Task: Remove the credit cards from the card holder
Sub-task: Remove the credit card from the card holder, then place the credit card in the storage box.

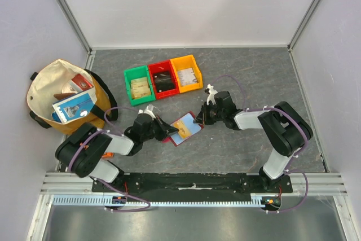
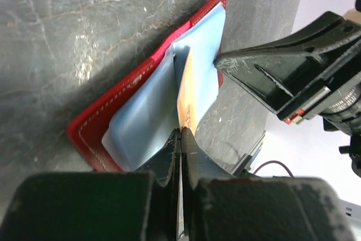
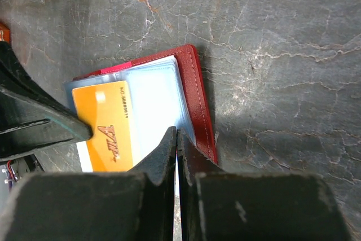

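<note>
The card holder (image 1: pixel 189 123) lies open on the table between my two arms, red cover (image 3: pixel 197 94) underneath and pale blue sleeves (image 2: pixel 144 125) facing up. An orange credit card (image 3: pixel 104 131) sticks partly out of a sleeve. My left gripper (image 2: pixel 181 132) is shut on that card's edge (image 2: pixel 186 91); from above it (image 1: pixel 171 132) sits at the holder's left side. My right gripper (image 3: pixel 177 132) is shut on the holder's near edge, its tips on the sleeves; the top view shows it (image 1: pixel 199 118) at the holder's right side.
Three small bins stand in a row at the back: green (image 1: pixel 139 86), red (image 1: pixel 163 79) and yellow (image 1: pixel 187 73), each with cards or packets inside. A cream and tan bag (image 1: pixel 65 97) full of items sits at the far left, close to my left arm.
</note>
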`<state>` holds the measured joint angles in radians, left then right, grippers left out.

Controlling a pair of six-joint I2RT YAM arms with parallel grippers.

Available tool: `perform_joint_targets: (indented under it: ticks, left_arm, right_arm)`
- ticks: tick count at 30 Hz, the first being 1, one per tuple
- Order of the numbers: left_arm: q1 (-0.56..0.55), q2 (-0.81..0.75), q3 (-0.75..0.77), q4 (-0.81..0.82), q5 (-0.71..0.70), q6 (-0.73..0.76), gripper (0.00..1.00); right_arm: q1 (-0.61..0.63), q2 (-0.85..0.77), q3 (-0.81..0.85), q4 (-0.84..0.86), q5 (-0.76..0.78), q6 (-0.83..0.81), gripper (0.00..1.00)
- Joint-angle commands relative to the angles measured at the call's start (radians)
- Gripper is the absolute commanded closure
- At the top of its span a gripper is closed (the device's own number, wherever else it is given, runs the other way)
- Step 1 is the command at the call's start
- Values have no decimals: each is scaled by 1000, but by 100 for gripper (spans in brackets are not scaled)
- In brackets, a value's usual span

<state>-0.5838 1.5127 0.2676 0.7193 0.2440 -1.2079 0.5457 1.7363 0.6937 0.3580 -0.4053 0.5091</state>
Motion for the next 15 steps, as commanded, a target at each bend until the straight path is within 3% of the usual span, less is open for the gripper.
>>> perform_joint_targets:
  ticks: [1, 7, 15]
  left_arm:
    - [1, -132, -41, -119, -31, 5, 98]
    - [-1, -370, -39, -312, -115, 70, 98]
    - [2, -655, -13, -406, -227, 103, 98]
  right_arm:
    - [-6, 25, -31, -100, 34, -14, 95]
    - [-6, -59, -7, -134, 31, 2, 88]
    - [-7, -276, -11, -84, 22, 107, 67]
